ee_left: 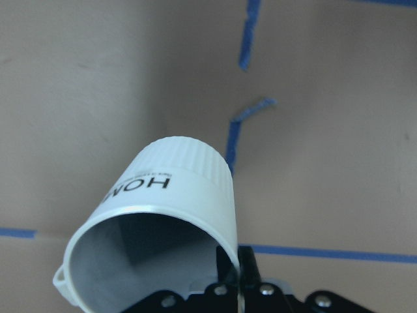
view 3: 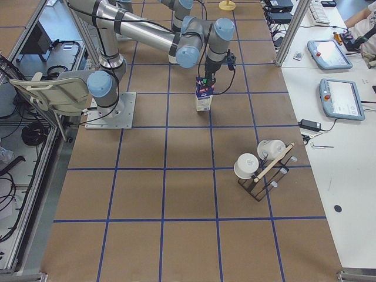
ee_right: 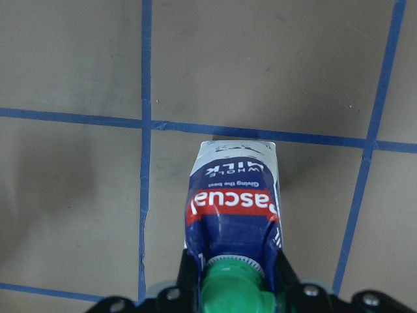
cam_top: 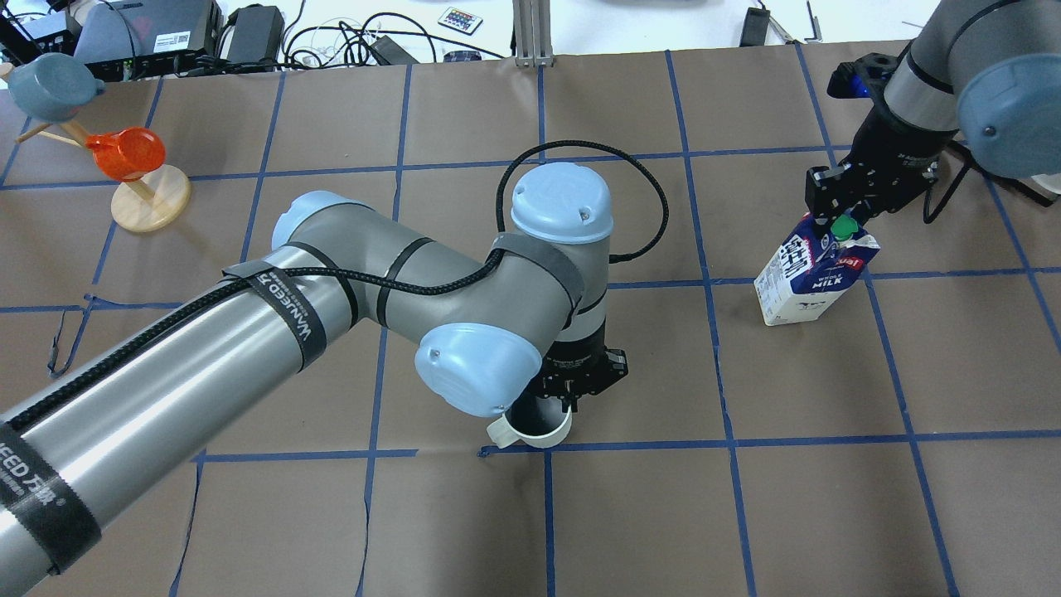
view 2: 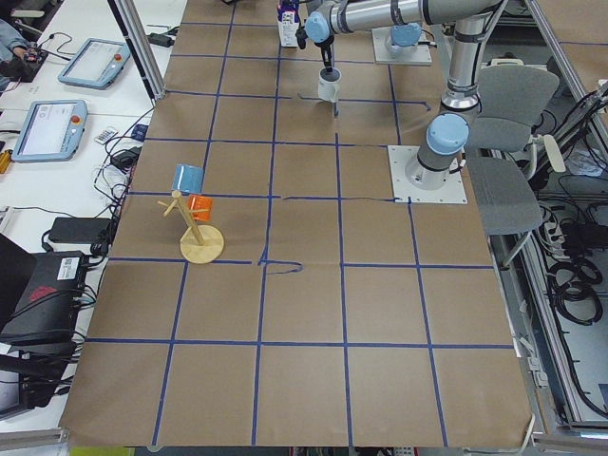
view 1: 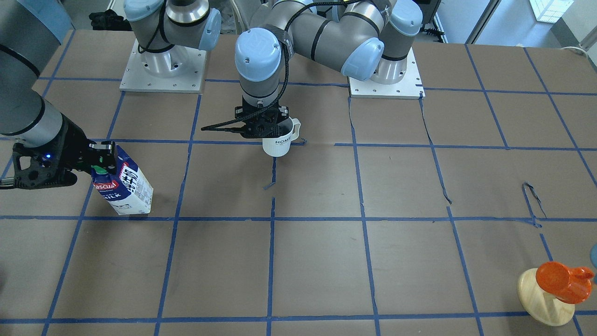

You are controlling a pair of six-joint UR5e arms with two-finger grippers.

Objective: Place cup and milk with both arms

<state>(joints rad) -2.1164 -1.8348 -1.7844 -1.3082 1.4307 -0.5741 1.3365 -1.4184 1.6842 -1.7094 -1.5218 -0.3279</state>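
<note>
**Item 1: cup**. White mug with dark "HOME" lettering on the wall and a grey interior. It sits upper centre of the front-facing frame, at a line of blue tape. The handle points to the upper right there, and to the lower left in the overhead frame. The mouth is open upward. The base is clear of the tabletop.

**Item 2: left end effector**. Black, two-fingered, pointing straight down from the left arm. It pinches the cup's wall at the rim, one finger inside the mouth and one outside.

**Item 3: milk**. Dark-blue and white gable-top carton with a red "Pascual" band and "MILK" text. It is at the left edge of the front-facing frame at mid-height, and on the right side of the overhead frame. It is well apart from the cup. The bottom sits just above a tape line in the front-facing frame. Contact with the tabletop cannot be told. Green cap on top.

**Item 4: right end effector**. Black, carried by the right arm. It is pressed onto the carton's gable top, with a finger on either side of the green cap.

**Item 5: tabletop.** Brown paper covering, marked into squares by blue tape. The tape is broken in several places.

**Item 6: wooden stand**. Round base with pegs, upper left of the overhead frame. It carries an orange cup and a blue cup.

**Item 7: black rack**. Right of centre in the right side frame, holding two white cups.
</note>
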